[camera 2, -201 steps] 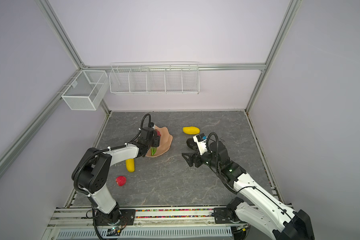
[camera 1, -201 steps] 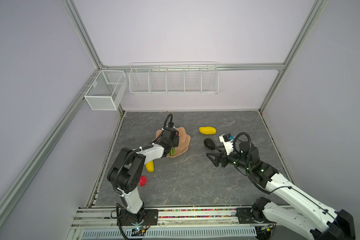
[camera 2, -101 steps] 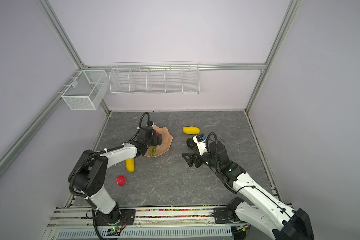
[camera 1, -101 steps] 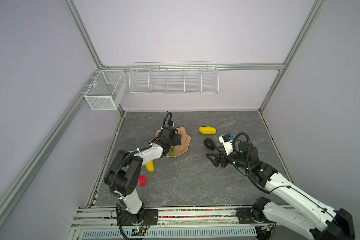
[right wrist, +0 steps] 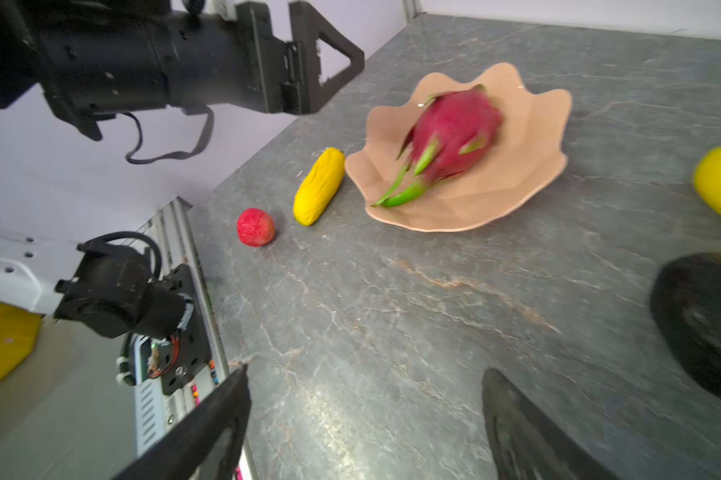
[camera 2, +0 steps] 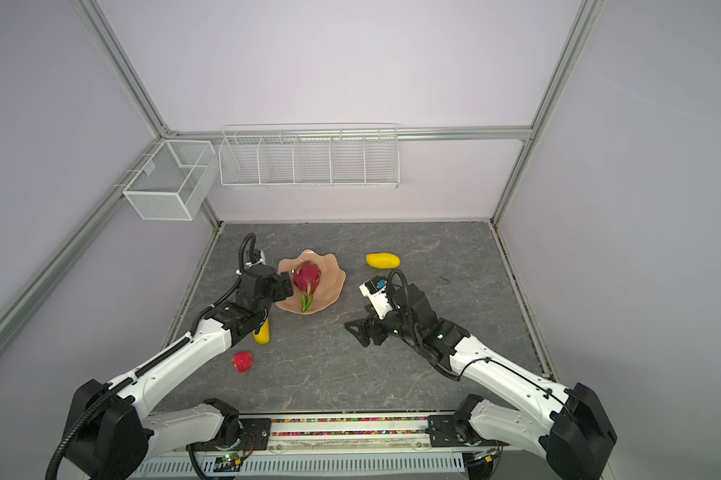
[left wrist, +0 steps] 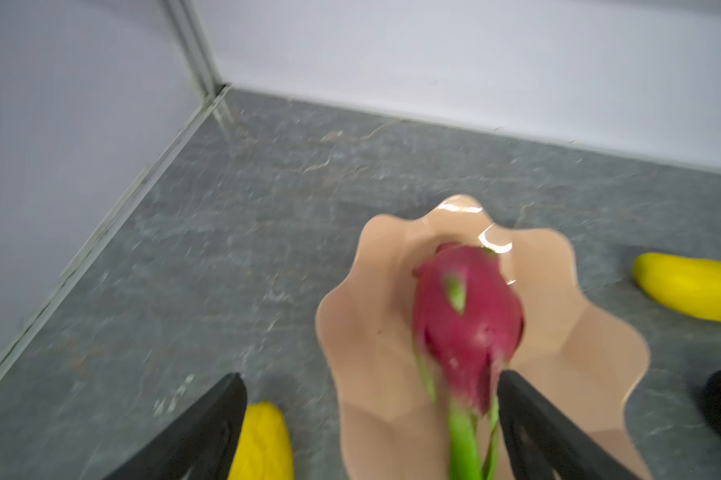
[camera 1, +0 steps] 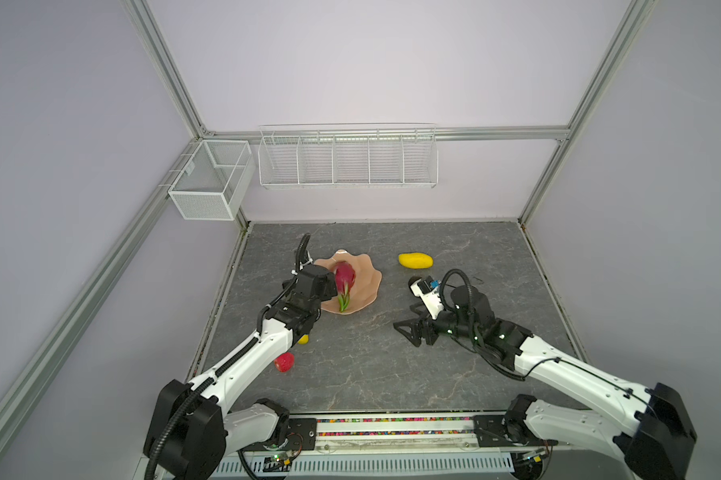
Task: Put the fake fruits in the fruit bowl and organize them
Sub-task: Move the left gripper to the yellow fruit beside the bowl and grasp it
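A magenta dragon fruit (camera 1: pixel 344 280) (right wrist: pixel 454 124) with green tips lies in the peach fruit bowl (camera 1: pixel 367 286) (left wrist: pixel 371 332). My left gripper (camera 1: pixel 327 286) (left wrist: pixel 369 376) is open just off the bowl's left rim and holds nothing. One yellow fruit (camera 2: pixel 261 332) (right wrist: pixel 319 185) lies left of the bowl, half under the left arm. A red strawberry (camera 1: pixel 284 361) sits nearer the front. The other yellow fruit (camera 1: pixel 415 260) lies to the right of the bowl. The blackish avocado (right wrist: pixel 704 324) rests beside my right gripper (camera 1: pixel 406 332) (right wrist: pixel 366 370), which is open over bare table.
White wire baskets (camera 1: pixel 348 160) (camera 1: pixel 209 183) hang on the back wall and in the left corner, above the work surface. Aluminium frame posts (camera 1: pixel 226 286) edge the grey stone-patterned table (camera 1: pixel 350 374). The arm bases and a rail run along the front edge.
My left gripper has opened and drawn back slightly, leaving the dragon fruit lying in the bowl. The right arm has moved a little to the left.
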`<action>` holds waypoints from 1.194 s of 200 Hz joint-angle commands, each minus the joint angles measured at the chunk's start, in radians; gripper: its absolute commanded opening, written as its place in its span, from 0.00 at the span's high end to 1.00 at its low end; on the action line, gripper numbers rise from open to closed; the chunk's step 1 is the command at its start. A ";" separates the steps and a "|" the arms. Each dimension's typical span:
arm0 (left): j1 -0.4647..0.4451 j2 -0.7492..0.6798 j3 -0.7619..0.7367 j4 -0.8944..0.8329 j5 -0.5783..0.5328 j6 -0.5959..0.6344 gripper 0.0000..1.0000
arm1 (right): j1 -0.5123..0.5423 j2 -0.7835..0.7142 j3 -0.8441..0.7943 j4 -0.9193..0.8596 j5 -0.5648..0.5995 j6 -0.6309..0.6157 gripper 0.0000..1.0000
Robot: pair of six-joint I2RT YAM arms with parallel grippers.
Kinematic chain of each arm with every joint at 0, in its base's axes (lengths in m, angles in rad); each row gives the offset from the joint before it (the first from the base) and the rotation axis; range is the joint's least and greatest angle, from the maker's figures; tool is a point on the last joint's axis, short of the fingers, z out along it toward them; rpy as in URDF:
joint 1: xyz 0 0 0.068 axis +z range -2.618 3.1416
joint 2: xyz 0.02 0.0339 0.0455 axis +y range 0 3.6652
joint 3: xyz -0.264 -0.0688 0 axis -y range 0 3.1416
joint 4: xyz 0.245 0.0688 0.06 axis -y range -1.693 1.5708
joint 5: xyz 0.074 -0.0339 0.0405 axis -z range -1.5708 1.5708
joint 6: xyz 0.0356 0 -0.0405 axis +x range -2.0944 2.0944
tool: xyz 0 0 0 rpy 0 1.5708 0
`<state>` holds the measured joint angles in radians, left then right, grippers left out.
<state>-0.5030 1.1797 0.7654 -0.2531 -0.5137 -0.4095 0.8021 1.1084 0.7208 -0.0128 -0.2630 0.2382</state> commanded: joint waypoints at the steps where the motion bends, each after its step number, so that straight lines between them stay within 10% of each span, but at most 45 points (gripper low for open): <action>1: 0.012 -0.039 -0.083 -0.195 -0.034 -0.150 0.08 | 0.049 0.066 0.031 0.112 -0.047 0.002 0.12; 151: 0.134 0.227 -0.067 -0.190 0.120 -0.286 0.21 | 0.066 0.092 0.044 0.051 -0.051 -0.039 0.12; 239: 0.139 0.256 -0.021 -0.267 0.104 -0.323 0.57 | 0.061 0.089 0.056 0.025 -0.043 -0.050 0.12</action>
<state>-0.3702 1.4754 0.6819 -0.4454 -0.3923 -0.7181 0.8650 1.2140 0.7521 0.0212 -0.3080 0.2047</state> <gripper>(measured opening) 0.454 0.881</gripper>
